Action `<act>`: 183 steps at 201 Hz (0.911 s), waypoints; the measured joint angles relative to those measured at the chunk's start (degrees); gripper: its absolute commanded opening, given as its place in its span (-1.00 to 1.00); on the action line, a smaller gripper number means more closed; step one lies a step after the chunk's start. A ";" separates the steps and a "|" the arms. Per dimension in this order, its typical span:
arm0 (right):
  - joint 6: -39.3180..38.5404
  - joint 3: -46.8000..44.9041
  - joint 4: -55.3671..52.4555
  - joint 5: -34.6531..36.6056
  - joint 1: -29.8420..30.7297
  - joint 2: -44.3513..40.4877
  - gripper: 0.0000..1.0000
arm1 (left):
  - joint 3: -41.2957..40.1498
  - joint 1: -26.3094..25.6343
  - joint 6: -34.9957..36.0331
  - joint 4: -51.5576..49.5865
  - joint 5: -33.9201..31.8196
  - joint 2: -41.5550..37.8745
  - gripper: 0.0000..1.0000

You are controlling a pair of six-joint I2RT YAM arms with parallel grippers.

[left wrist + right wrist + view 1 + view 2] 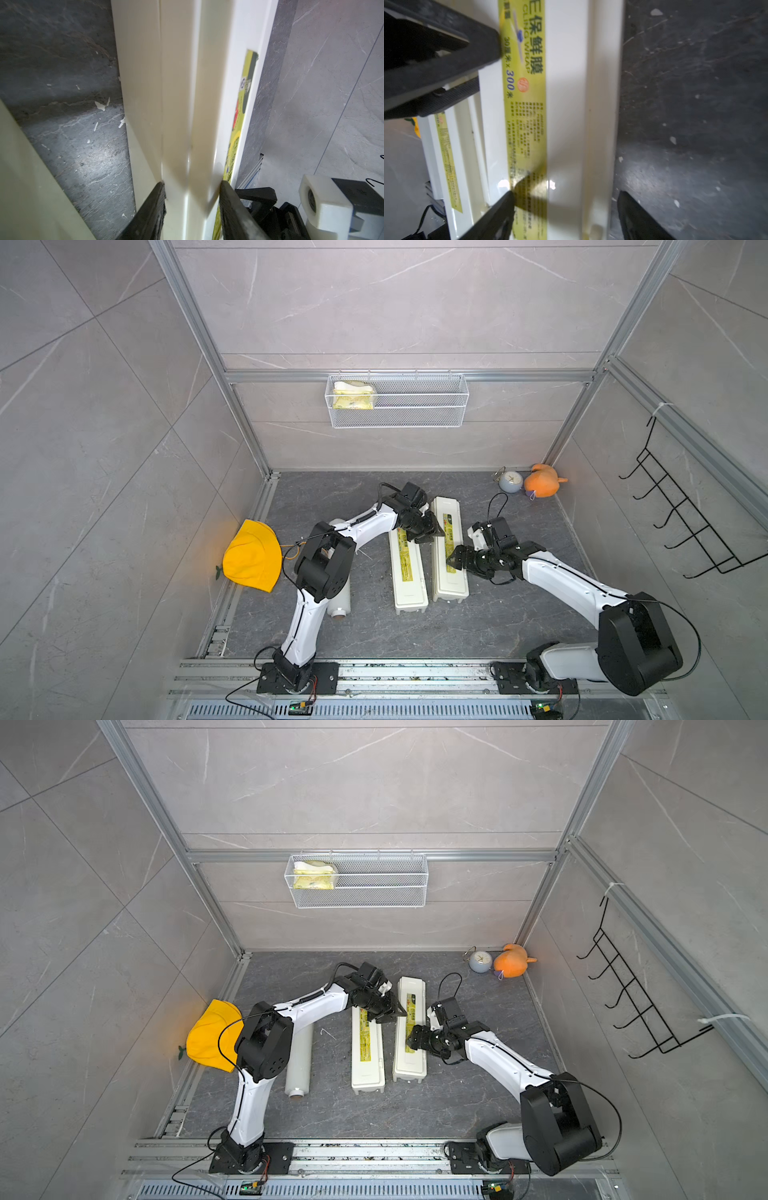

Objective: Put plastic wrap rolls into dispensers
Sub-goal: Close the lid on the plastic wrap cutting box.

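Observation:
Two cream dispensers lie side by side on the dark floor, lids down: the left dispenser (411, 589) and the right dispenser (451, 585). My left gripper (435, 530) is shut on the right dispenser's inner long edge (180, 83), with a finger pressed on each side of it. My right gripper (451, 562) is open and straddles that dispenser's outer half (566, 83): one finger is over the yellow-green label, the other hangs beside the outer wall, apart from it. One plastic wrap roll (299, 1060) lies on the floor left of the dispensers, partly hidden by my left arm.
A yellow cap (251, 556) lies by the left wall. An orange plush (542, 481) and a small clock (510, 482) sit in the far right corner. A wire basket (415, 414) hangs on the back wall and a black hook rack (685, 522) on the right wall.

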 measured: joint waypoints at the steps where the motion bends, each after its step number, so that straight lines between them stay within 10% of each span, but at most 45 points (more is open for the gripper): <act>1: 0.00 0.00 0.17 -0.11 -0.04 0.04 0.56 | -0.02 0.00 -0.02 0.02 -0.04 -0.04 -0.09; 79: 0.39 -0.15 4.31 -4.90 -0.72 2.95 0.62 | -10.14 -0.83 -7.34 8.33 2.60 -3.72 0.38; 183: 0.15 -0.42 5.35 -9.33 -1.81 4.35 0.76 | -15.89 -1.31 -9.01 7.43 8.48 -7.50 0.30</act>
